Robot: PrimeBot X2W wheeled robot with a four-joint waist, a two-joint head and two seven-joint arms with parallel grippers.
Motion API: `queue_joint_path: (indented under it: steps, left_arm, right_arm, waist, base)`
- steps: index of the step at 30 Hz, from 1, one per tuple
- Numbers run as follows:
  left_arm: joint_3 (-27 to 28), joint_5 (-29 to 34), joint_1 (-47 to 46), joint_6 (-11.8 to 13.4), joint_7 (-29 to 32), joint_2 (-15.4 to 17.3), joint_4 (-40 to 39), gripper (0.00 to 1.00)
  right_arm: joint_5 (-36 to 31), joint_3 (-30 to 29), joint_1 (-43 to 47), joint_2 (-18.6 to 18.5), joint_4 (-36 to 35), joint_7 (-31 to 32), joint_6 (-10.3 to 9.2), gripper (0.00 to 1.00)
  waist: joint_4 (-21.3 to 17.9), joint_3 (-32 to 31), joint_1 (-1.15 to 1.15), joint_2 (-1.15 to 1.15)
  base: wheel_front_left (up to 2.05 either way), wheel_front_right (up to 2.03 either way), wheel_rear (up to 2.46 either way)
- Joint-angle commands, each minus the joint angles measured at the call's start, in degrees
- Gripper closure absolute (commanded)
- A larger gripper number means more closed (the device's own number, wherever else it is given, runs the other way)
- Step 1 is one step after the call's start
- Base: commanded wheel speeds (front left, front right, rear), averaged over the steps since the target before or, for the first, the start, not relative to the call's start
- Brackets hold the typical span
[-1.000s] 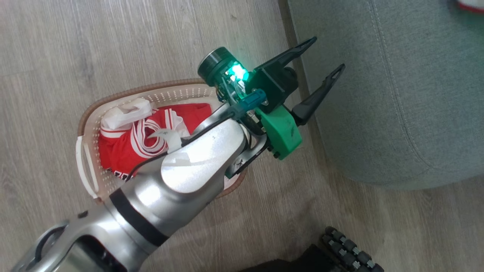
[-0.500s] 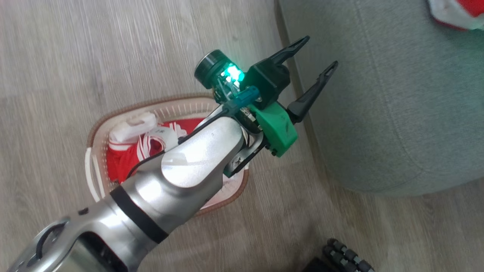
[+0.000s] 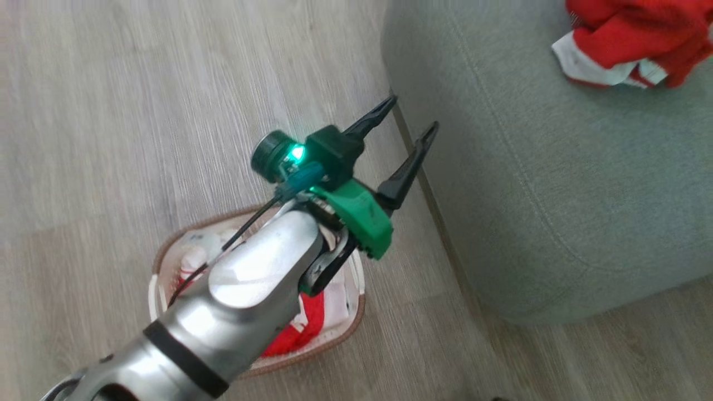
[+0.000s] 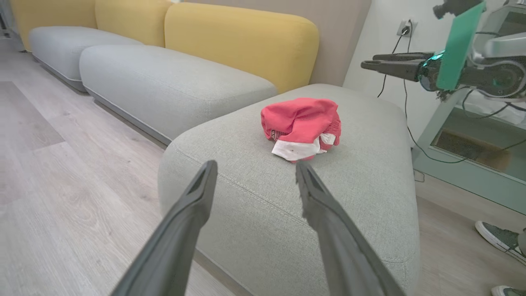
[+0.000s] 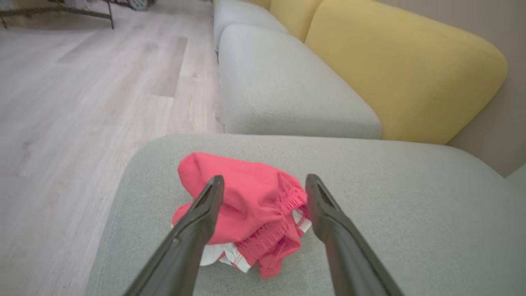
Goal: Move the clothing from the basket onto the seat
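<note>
One piece of the red clothing [image 3: 629,33] lies crumpled on the grey-green seat [image 3: 557,167]. In the right wrist view my right gripper [image 5: 264,181] hovers open just above this garment [image 5: 246,205], apart from it. A second red piece [image 3: 301,328] lies in the white basket [image 3: 359,312] on the floor, mostly hidden under my left forearm. My left gripper [image 3: 411,116] stands open and empty above the floor beside the seat's edge. The left wrist view looks between its open fingers [image 4: 254,166] at the garment [image 4: 302,125] on the seat, with the right gripper [image 4: 390,65] above and to the right.
Yellow back cushions [image 4: 242,41] and more grey seats [image 4: 164,86] stand behind. A cable [image 4: 404,111] hangs from a wall socket beside a pale stand [image 4: 464,164]. A person's shoe [image 4: 499,238] rests on the wood floor [image 3: 167,111] at the right.
The head camera has swung toward the seat, so the red garment on it has come into view. My right gripper has opened. The left gripper stays open by the seat's edge.
</note>
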Motion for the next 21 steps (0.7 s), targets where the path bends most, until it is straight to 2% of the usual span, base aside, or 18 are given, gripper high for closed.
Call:
queue_joint_path:
  steps: [1,6,12,16,21]
  left_arm:
    - [2.38,-0.45,-0.45,0.56,-0.49,1.19,-2.22,0.0]
    - [5.33,-1.04,2.93,2.29,-0.67,3.87,-4.93,0.0]
    - [9.07,-1.18,7.27,4.7,-0.73,7.07,-8.45,0.0]
    - [12.14,-0.88,11.08,6.46,-0.74,8.63,-10.99,0.0]
    - [16.1,-0.14,15.93,8.31,-0.74,10.37,-13.53,0.0]
  right_arm:
    - [0.69,0.52,1.96,-2.42,-1.63,-1.05,-0.02,0.0]
    - [2.0,-0.58,4.22,-4.14,-7.35,-2.23,-0.02,0.0]
    - [-0.4,-10.15,10.26,-5.11,-17.17,-2.31,-0.02,0.0]
    - [-4.08,-18.5,17.94,-3.61,-23.36,-2.32,-0.02,0.0]
    - [-9.97,-28.46,28.78,1.13,-31.96,-2.33,-0.02,0.0]
  waist:
    - [-0.06,-2.87,0.0,0.0]
    - [0.89,-5.97,0.0,0.0]
    - [3.11,-8.63,0.0,0.0]
    - [5.23,-10.18,0.0,0.0]
    - [8.16,-11.92,0.0,0.0]
  base:
    - [0.0,0.0,0.0]
    - [0.0,0.0,0.0]
    - [0.0,0.0,0.0]
    - [0.0,0.0,0.0]
    - [0.0,0.0,0.0]
